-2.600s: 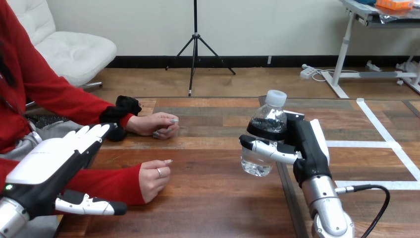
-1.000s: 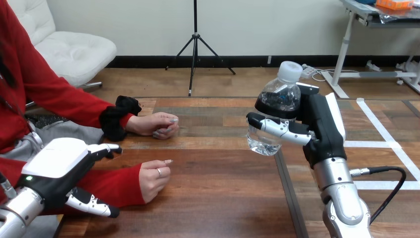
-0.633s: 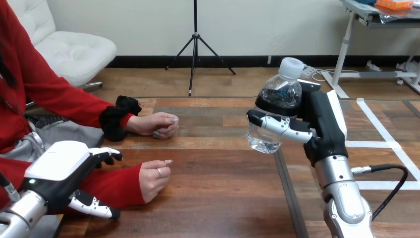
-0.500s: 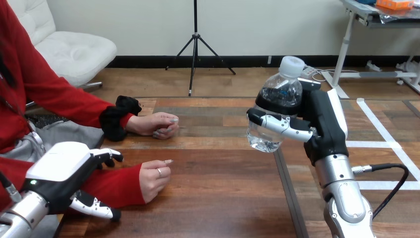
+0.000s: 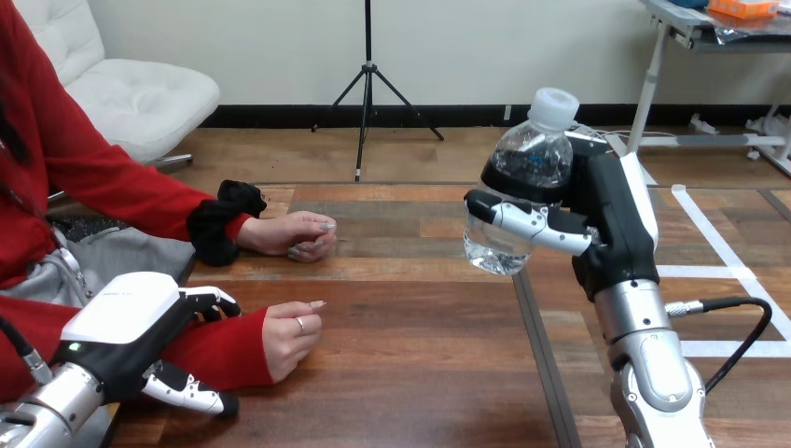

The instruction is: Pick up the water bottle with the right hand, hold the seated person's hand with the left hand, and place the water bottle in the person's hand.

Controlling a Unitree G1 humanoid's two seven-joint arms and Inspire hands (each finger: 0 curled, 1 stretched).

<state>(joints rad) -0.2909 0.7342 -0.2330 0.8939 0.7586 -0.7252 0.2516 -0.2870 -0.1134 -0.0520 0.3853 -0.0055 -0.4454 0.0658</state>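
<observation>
A clear water bottle [image 5: 528,183] with a white cap and a dark label band hangs above the table right of centre, leaning slightly right. My right hand [image 5: 611,224] is shut on it, thumb across its front and fingers behind it. At the lower left my left hand [image 5: 126,322] lies over the person's red-sleeved forearm. Its fingers [image 5: 213,300] curl over the far side of the sleeve and its thumb [image 5: 191,396] lies along the near side. The person's near hand [image 5: 291,334] rests loosely curled on the table just beyond my left hand. The person's far hand [image 5: 297,233] rests as a loose fist further back.
A dark seam [image 5: 541,355] runs through the table under the bottle. White tape lines [image 5: 723,272] mark the table's right part. A black cable [image 5: 742,341] loops beside my right forearm. A black cuff [image 5: 227,217] sits at the far hand's wrist.
My right hand has lifted the bottle higher and a little to the right. My left hand has curled its once-straight fingers and come down onto the person's forearm.
</observation>
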